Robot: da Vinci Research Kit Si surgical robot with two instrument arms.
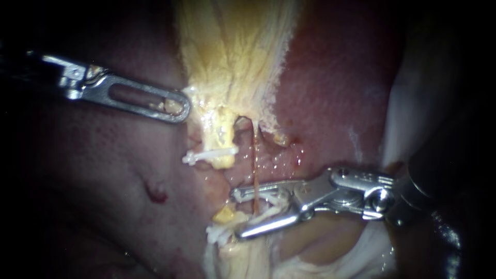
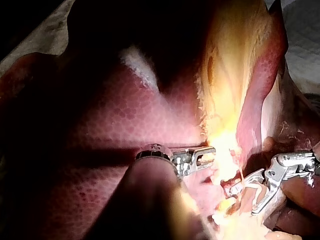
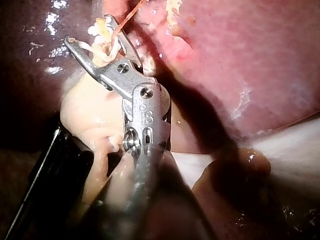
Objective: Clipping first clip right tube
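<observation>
Right instrument (image 1: 236,214) jaws apart, straddling thin right tube (image 1: 254,155). Tube's long axis crosses jaw gap; white clip (image 3: 106,51) sits loaded. Left instrument (image 1: 175,108) farther off.

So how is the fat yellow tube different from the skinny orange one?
The yellow tube is thick and lumpy; the orange tube is thread-thin and smooth. The yellow tube wears a white clip across it; the orange tube has none. The orange tube runs between the open jaws of the right instrument; the yellow tube lies outside them. Both hang from the same pale tissue.
</observation>
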